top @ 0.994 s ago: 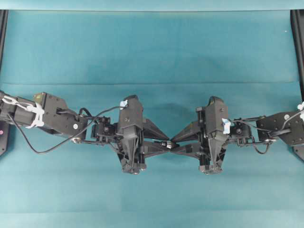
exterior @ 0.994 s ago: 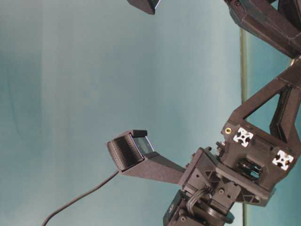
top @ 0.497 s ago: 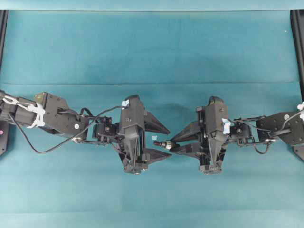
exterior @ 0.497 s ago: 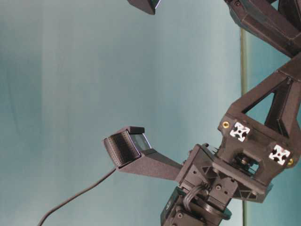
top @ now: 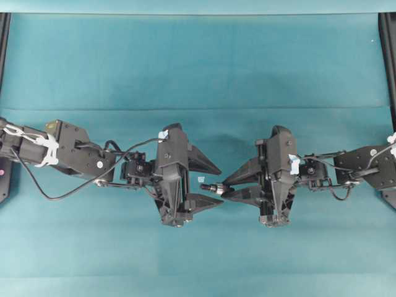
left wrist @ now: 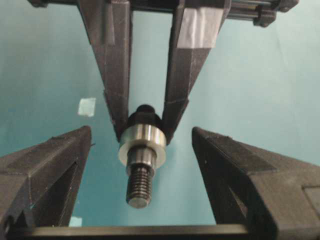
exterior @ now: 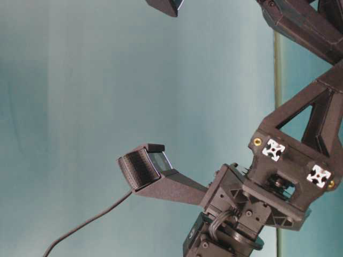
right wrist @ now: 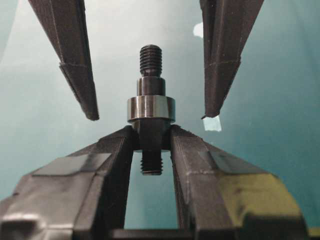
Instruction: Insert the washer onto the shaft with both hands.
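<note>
Left gripper (top: 210,176): jaws spread wide and holding nothing; in the left wrist view its fingers (left wrist: 45,170) stand either side of the shaft without touching it.
Right gripper (right wrist: 150,140): jaws pressed onto the thick dark middle of the shaft (right wrist: 150,107), pinching it; the threaded end points toward the left gripper, at the centre of the overhead view (top: 213,187).
Washer (left wrist: 142,142): the bright ring sits on the shaft, up against the dark collar just ahead of the right fingertips; the task looks essentially done.
Risk, washer: I judge it only loosely seated, so tilting the shaft's free end downward could let the ring slide off over the thread.
Risk, shaft: it is pinched by narrow fingertips only; a knock from the left fingers could twist it in the grip or drop it.
Risk, withdrawal: the left fingers flank the threaded tip closely, so a skewed retreat might catch it.
Around: teal cloth (top: 198,62) below, with small pale tape squares (left wrist: 86,106) on it.
In the way: nothing lies between the grippers but the shaft itself.
</note>
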{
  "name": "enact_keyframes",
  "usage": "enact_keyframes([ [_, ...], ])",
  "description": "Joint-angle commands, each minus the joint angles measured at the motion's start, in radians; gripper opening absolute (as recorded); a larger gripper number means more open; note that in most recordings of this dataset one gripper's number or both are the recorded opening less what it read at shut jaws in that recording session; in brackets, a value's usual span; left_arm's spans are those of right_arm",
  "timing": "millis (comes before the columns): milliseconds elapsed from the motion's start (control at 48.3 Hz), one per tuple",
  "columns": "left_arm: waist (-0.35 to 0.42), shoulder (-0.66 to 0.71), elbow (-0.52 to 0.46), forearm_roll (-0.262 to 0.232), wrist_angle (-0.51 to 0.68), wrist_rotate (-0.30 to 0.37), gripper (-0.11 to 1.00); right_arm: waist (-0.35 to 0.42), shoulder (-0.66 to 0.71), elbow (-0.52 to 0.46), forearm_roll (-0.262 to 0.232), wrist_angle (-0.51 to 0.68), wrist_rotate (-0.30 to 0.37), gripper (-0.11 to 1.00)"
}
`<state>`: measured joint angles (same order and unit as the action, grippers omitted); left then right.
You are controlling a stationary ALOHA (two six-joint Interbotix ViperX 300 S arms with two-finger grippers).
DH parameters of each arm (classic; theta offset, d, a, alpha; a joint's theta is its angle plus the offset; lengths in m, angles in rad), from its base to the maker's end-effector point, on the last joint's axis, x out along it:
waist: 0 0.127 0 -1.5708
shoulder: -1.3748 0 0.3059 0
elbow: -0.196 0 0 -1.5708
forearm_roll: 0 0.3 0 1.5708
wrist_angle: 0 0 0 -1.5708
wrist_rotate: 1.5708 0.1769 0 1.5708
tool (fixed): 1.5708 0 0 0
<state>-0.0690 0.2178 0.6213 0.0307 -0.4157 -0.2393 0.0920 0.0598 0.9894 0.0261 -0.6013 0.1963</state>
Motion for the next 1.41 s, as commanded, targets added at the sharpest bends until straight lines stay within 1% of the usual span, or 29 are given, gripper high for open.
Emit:
enact_keyframes([
  [0, -0.003, -0.037, 0.002, 0.000, 0.009, 0.006, 0.87, 0.002, -0.006, -0.015, 0.002, -0.005, 0.006, 0.00],
  [248, -0.003, -0.141, 0.061, 0.000, 0.115, 0.021, 0.87, 0.002, -0.008, -0.014, 0.002, -0.005, 0.006, 0.00],
  [621, -0.003, -0.258, 0.161, 0.000, 0.132, 0.023, 0.87, 0.002, -0.008, -0.015, 0.002, -0.005, 0.006, 0.00],
  [766, -0.003, -0.272, 0.179, -0.002, 0.132, 0.023, 0.87, 0.002, -0.006, -0.015, 0.002, -0.005, 0.006, 0.00],
  [1387, -0.003, -0.275, 0.183, -0.002, 0.135, 0.023, 0.87, 0.002, -0.008, -0.015, 0.002, -0.005, 0.006, 0.00],
])
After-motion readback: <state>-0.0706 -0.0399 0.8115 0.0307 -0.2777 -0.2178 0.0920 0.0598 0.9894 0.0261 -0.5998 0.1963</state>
